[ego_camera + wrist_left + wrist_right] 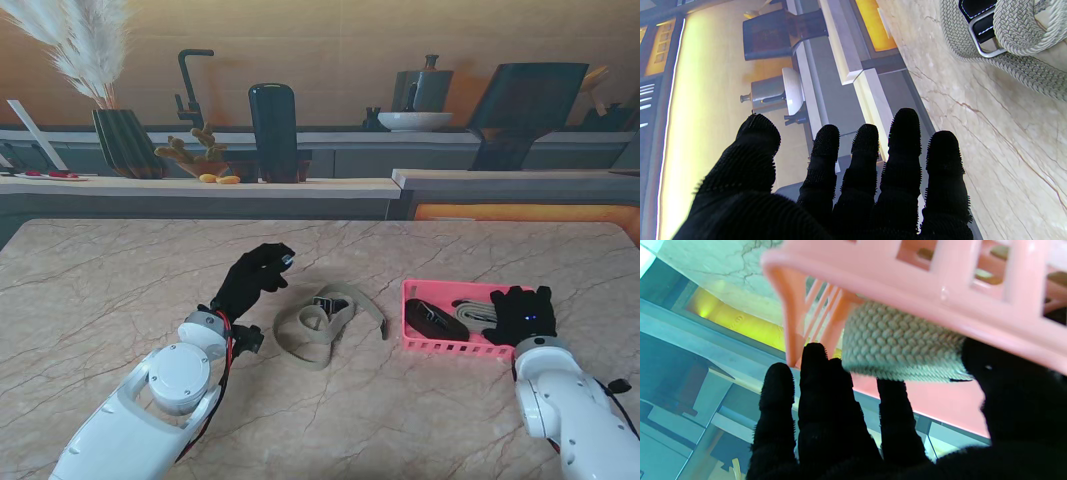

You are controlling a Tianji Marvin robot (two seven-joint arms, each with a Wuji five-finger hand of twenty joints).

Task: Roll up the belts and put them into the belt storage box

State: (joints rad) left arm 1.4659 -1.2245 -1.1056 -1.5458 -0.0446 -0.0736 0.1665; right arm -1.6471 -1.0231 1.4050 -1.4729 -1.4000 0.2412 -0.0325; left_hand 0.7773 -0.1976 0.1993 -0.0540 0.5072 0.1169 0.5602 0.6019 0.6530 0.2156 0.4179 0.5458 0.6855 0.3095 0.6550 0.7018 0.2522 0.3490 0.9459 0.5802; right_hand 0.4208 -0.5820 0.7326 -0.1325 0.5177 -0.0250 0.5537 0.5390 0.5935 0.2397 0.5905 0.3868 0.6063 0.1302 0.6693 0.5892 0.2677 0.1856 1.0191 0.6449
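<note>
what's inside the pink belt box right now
A rolled black belt lies in the left part of the pink box. A grey woven belt sits in the right part, under the right hand, whose fingers hide whatever else is there.

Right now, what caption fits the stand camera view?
Left hand open beside a loose tan belt; right hand at the pink box over a grey rolled belt.

Pink slatted box (447,346); beige woven belt (318,325); black belt (436,319); veined beige marble table (120,290).
</note>
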